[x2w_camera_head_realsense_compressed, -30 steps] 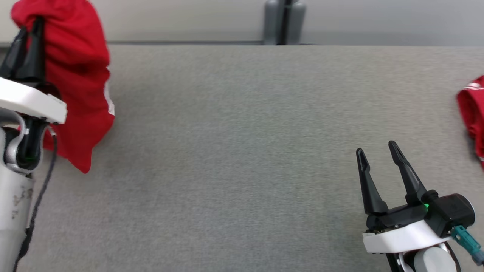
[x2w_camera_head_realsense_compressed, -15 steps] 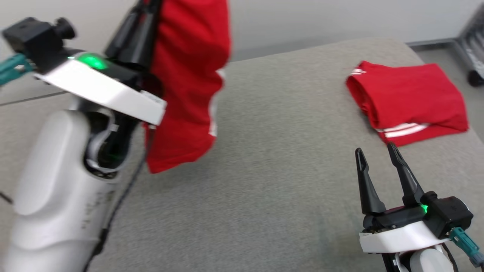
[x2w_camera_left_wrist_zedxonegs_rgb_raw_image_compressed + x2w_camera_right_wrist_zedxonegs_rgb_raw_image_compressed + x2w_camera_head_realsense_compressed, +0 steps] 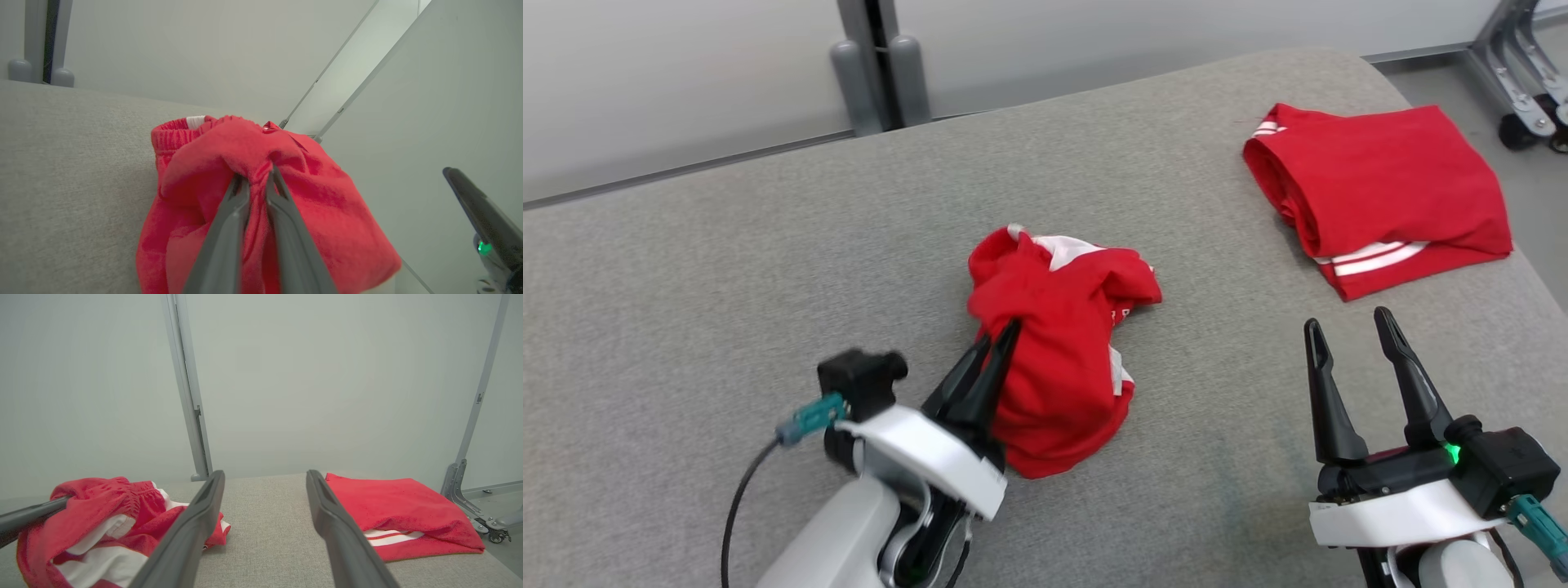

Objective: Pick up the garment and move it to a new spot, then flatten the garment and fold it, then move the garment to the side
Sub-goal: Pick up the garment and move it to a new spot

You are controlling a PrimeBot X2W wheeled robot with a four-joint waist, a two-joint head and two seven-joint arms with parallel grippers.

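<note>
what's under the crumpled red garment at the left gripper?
The crumpled garment sits bunched on the grey padded table, with the left gripper pinching a fold. Grey padding shows all round it; anything beneath the heap is covered by cloth.

this looks like a robotics lab or test cell, not a home or shop. the work surface is a broad table covered in plain grey felt-like fabric, its rounded corner at one o'clock in the head view. behind it, from nine to one o'clock, stand bare pale wall panels joined by a grey metal post. at two o'clock a grey metal frame leg rides on a black caster over smooth grey floor.
</note>
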